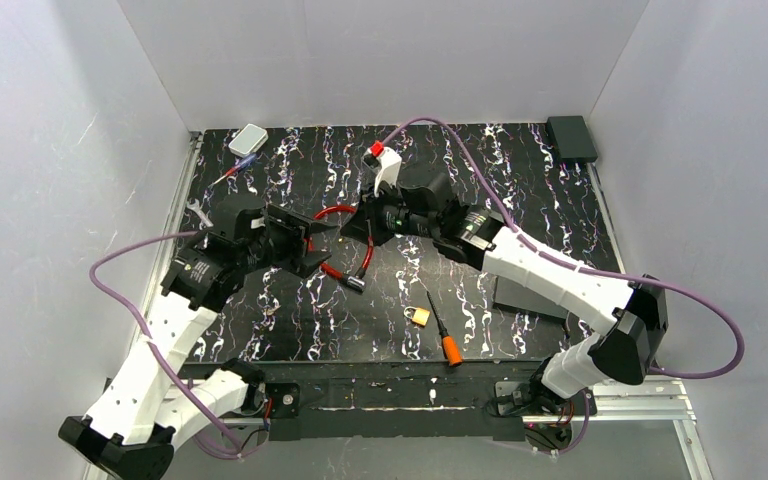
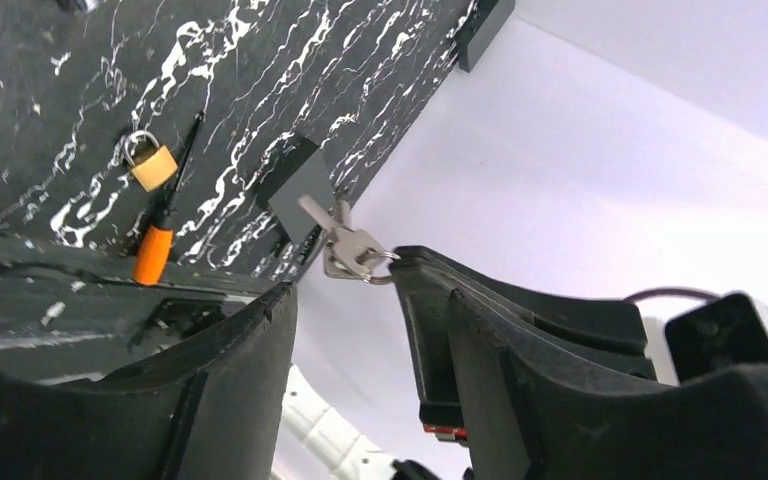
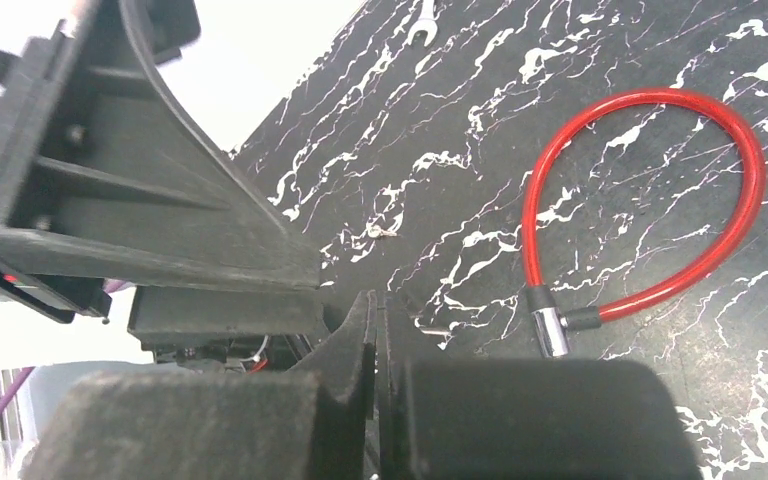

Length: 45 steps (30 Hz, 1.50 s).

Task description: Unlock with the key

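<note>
The key (image 2: 348, 247), a small silvery bunch on a ring, hangs in the air at the tip of the far finger (image 2: 415, 290) in the left wrist view. My left gripper (image 2: 344, 288) is part open, and it sits left of centre in the top view (image 1: 318, 245). My right gripper (image 3: 375, 300) is shut, tip to tip with the left one (image 1: 358, 225). A silvery bit shows beside its tips, so it seems to hold the key. The small brass padlock (image 1: 418, 316) lies closed on the mat near the front and also shows in the left wrist view (image 2: 150, 160).
An orange-handled screwdriver (image 1: 448, 345) lies beside the padlock. A red cable lock (image 3: 660, 180) lies under the grippers. A dark wedge (image 1: 530, 295) sits at the right. A white box (image 1: 248, 139), a black box (image 1: 572, 137) and a wrench (image 1: 198, 210) lie at the mat's edges.
</note>
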Tool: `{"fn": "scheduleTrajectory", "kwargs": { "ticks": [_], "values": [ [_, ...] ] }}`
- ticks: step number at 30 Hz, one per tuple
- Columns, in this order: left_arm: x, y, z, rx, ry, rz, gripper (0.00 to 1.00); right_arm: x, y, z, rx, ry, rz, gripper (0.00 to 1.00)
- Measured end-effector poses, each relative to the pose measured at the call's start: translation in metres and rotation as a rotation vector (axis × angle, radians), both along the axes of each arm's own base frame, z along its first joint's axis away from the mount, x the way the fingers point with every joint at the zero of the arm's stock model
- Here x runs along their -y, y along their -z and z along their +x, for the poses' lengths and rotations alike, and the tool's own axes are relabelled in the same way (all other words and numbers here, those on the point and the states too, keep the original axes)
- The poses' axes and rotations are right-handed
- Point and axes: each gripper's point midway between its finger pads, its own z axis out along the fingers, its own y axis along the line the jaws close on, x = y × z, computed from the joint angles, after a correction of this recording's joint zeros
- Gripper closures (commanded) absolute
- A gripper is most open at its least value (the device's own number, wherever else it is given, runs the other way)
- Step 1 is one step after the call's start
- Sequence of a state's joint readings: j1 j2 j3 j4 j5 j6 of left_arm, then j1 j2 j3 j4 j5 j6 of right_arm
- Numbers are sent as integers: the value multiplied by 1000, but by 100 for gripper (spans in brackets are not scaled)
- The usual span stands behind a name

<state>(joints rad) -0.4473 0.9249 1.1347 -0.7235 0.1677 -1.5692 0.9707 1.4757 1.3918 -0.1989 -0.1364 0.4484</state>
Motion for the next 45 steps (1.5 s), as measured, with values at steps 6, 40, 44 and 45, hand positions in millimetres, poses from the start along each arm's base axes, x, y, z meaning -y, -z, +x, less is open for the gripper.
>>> {"fn": "scheduleTrajectory", "kwargs": {
  "ticks": [6,40,44,45],
  "values": [
    [2,13,1,-131,-107,-109,48,0,-8,6,-6,38,20,99],
    [12,25,26,-205,-213,-233,63,0,-32,12,-12,85,88,99],
    [12,25,27,-203,-218,-230,66,0,-32,12,-17,85,91,99],
    [12,26,28,-203,-219,-229,67,0,-33,12,-17,85,92,99]
  ]
}}
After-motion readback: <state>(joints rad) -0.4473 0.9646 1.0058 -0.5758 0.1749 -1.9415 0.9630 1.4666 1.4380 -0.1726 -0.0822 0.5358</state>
